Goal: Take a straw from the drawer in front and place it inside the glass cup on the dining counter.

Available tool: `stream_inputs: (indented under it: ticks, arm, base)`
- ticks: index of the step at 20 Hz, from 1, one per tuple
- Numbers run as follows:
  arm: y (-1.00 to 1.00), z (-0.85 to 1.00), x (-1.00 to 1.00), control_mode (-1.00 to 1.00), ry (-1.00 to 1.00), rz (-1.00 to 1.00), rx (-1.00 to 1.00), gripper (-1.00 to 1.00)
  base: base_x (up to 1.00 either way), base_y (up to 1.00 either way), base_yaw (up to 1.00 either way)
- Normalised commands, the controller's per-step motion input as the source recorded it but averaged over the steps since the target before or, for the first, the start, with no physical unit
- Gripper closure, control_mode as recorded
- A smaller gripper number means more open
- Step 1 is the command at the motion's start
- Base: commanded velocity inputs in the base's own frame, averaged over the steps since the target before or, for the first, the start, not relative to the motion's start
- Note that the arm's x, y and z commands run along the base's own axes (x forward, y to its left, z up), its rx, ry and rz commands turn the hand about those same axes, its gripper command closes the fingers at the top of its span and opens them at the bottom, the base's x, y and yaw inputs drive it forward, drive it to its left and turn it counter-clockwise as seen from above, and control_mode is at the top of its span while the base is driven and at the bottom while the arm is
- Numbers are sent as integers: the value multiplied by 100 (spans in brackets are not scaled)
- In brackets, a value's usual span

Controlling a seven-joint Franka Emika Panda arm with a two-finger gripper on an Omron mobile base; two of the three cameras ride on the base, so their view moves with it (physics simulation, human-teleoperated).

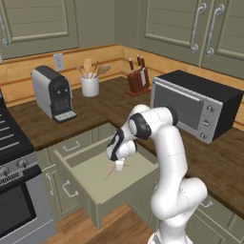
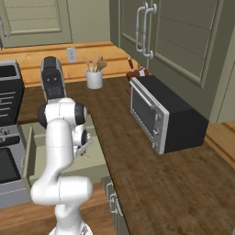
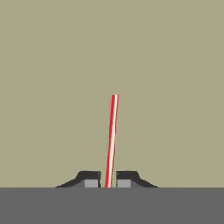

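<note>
About to grip the straw (image 3: 111, 135), the gripper (image 3: 108, 180) has its jaws still open around it low inside the open drawer (image 1: 126, 183); the straw runs toward 12 o'clock in the hand view. Close the jaws, then lift vertically, clearing the drawer walls before swinging.

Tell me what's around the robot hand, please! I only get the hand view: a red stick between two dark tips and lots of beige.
Observer: The beige is the floor of an open drawer; the gripper reaches down into it, not yet shut on the straw.
Operator: Is the drawer in a kitchen?
Observer: Yes. It sticks out from under a dark wood worktop that carries a black toaster oven.
Operator: What else is up there?
Observer: A coffee machine stands near the wall, beside a white crock of wooden spoons.
Operator: Is there anything next to the drawer?
Observer: A stove stands just beside it, in the left base view on its left.
</note>
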Motion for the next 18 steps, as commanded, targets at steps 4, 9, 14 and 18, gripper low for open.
stream_inputs:
  ticks: [4, 9, 14, 18]
  arm:
    - [22, -3, -45, -100, -9, -19, 0, 100]
    - [15, 78, -54, -100, -18, -11, 0, 100]
    - [43, 100, -26, -100, -11, -7, 3, 100]
    - [84, 100, -3, -100, 0, -8, 0, 100]
  base:
    - [0, 0, 0]
    - [0, 0, 0]
    - [0, 0, 0]
    - [0, 0, 0]
